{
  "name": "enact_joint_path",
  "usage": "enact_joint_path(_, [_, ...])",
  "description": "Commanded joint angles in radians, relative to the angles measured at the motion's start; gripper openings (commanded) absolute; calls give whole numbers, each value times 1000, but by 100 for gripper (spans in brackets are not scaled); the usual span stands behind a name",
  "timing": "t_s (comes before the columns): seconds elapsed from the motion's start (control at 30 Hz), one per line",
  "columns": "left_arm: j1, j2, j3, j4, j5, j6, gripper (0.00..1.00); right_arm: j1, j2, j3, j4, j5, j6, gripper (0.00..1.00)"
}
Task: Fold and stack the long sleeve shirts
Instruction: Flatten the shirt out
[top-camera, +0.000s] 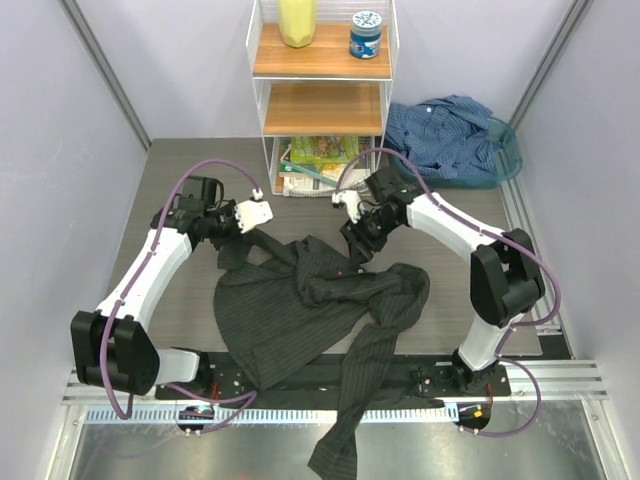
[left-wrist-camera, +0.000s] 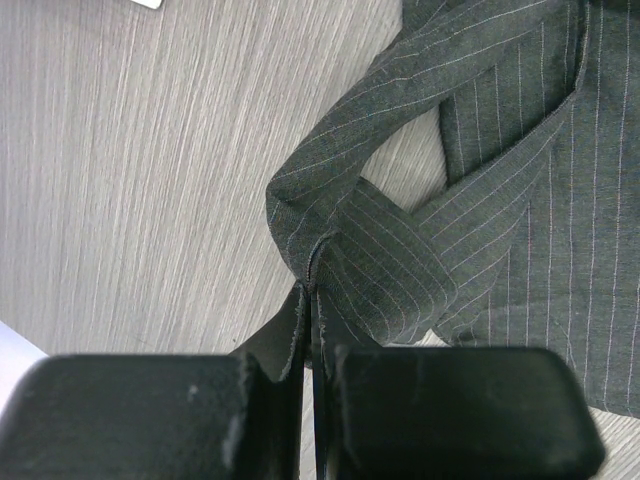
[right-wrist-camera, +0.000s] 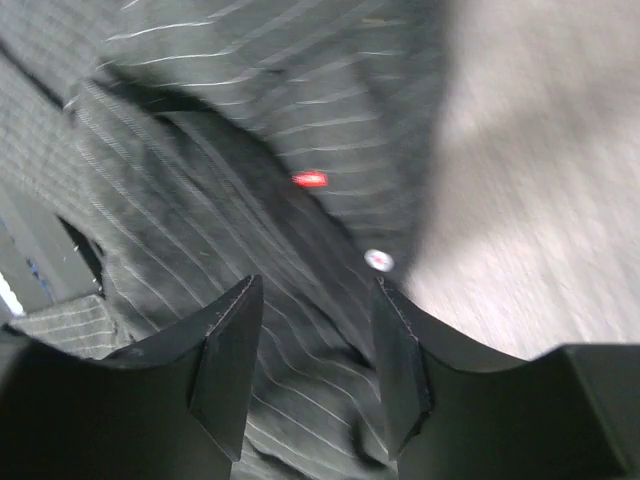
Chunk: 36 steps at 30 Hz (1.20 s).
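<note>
The charcoal pinstriped long sleeve shirt (top-camera: 300, 305) lies crumpled on the table's middle, one sleeve (top-camera: 345, 430) trailing over the front edge. My left gripper (top-camera: 232, 243) is shut on a folded edge at the shirt's left corner; in the left wrist view the cloth (left-wrist-camera: 480, 200) is pinched between the closed fingers of that gripper (left-wrist-camera: 312, 345). My right gripper (top-camera: 358, 242) hovers open over the shirt's upper middle. Between its spread fingers, the right gripper (right-wrist-camera: 315, 300) shows only striped cloth (right-wrist-camera: 250, 130), with a pale button (right-wrist-camera: 378, 260) close by. The blue long sleeve shirt (top-camera: 445, 130) is heaped at the back right.
A teal basket (top-camera: 508, 150) holds the blue shirt. A white wire shelf (top-camera: 322, 105) stands at the back middle with a yellow container (top-camera: 297, 22), a blue-lidded jar (top-camera: 366, 34) and magazines (top-camera: 318, 160). Grey walls close both sides; a metal rail (top-camera: 320, 410) runs along the front.
</note>
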Motion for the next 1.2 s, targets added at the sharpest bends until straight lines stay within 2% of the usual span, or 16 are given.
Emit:
enact_joint_path(0.0, [5,-30,-8,8,21,-5,0,79,-14,-27,45,-33,-47,54])
enact_joint_path(0.13, [3,-30,-13,9,24,-2,0,164,11,-80,87,-31,-39,59])
enact_joint_path(0.27, [5,-29,-8,5,23,1,0,200,43,-91,93,-44,-31,72])
enact_joint_path(0.43, [3,-37,-7,-1,24,3,0,227,65,-99,107,-62,1,74])
enact_joint_path(0.47, [5,-40,-7,-4,26,-2,0,229,59,-99,105,-59,4,72])
enact_joint_path(0.5, [3,-40,-4,-12,29,-2,0,229,51,-97,108,-53,10,53])
enact_joint_path(0.57, [5,-40,12,-21,46,-2,0,218,0,-96,114,13,39,30])
enact_joint_path(0.6, [3,-41,16,-24,46,-6,0,185,-27,-97,131,37,50,4])
enact_joint_path(0.63, [5,-40,21,-21,50,-13,0,166,-55,-105,144,74,70,1])
enact_joint_path(0.77, [3,-5,65,-18,57,-46,0,16,-246,-117,167,200,102,1])
enact_joint_path(0.87, [-3,29,101,-18,67,-89,0,-75,-329,-130,168,272,100,1])
enact_joint_path(0.97, [-36,55,160,-3,52,-161,0,-107,-425,-162,180,488,119,1])
enact_joint_path(1.0, [-67,75,195,-4,35,-178,0,-105,-467,-198,194,685,133,1])
enact_joint_path(1.07, [-116,101,229,2,-8,-252,0,-105,-492,-255,207,833,128,1])
enact_joint_path(1.1, [-169,132,249,2,-81,-285,0,-107,-497,-328,205,960,119,1])
enact_joint_path(1.17, [-246,164,295,38,-178,-365,0,-118,-491,-415,216,1004,120,1])
